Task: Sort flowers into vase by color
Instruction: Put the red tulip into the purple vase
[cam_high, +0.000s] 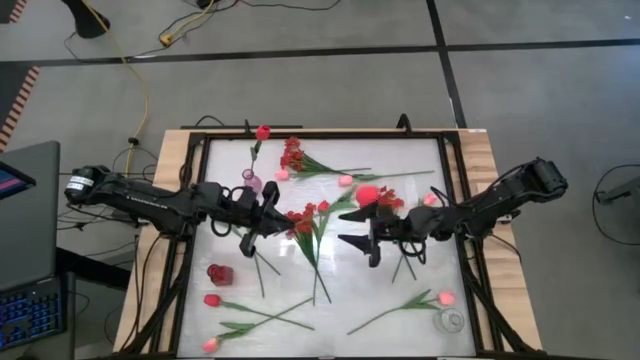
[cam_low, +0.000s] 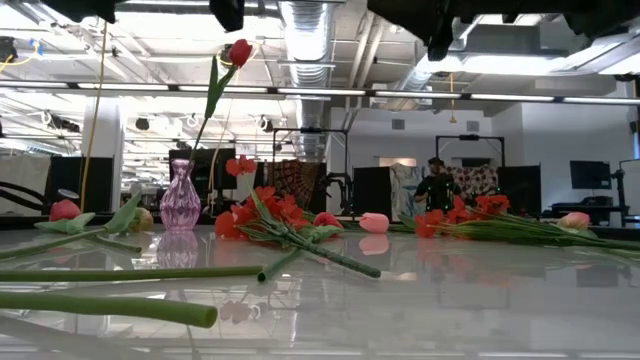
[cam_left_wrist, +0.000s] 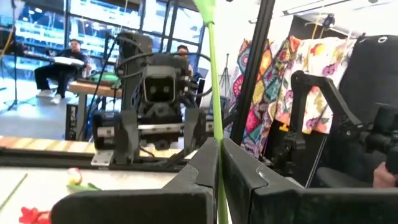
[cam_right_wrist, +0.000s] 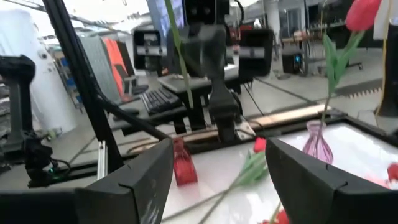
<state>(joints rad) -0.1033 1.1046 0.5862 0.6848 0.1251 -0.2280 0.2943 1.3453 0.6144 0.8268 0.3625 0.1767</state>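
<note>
Two grippers: your left gripper (cam_high: 262, 226) pinches a green stem (cam_left_wrist: 214, 93), blossom seen from above; your right gripper (cam_high: 362, 228) hangs spread, empty. Remaining flowers (cam_high: 312, 222) lie spread over the table; the slim stem may slip, or tip the pink vase (cam_high: 252, 181).

Bright, even indoor light; glossy table with reflections.

From above, the white table (cam_high: 420, 160) looks evenly lit and the shadows under the arms are soft and weak. In the low view the long ceiling lamps (cam_low: 300, 92) shine strongly and the upper part is almost washed out; the table surface mirrors the purple vase (cam_low: 180, 205) and the flowers (cam_low: 270, 215), and the green stem (cam_low: 100, 308) closest to the camera is out of focus. In the left wrist view the windows (cam_left_wrist: 81, 25) behind give strong backlight. In the right wrist view the near fingers (cam_right_wrist: 137, 186) are dark and soft, and the background is a little blurred.
</note>
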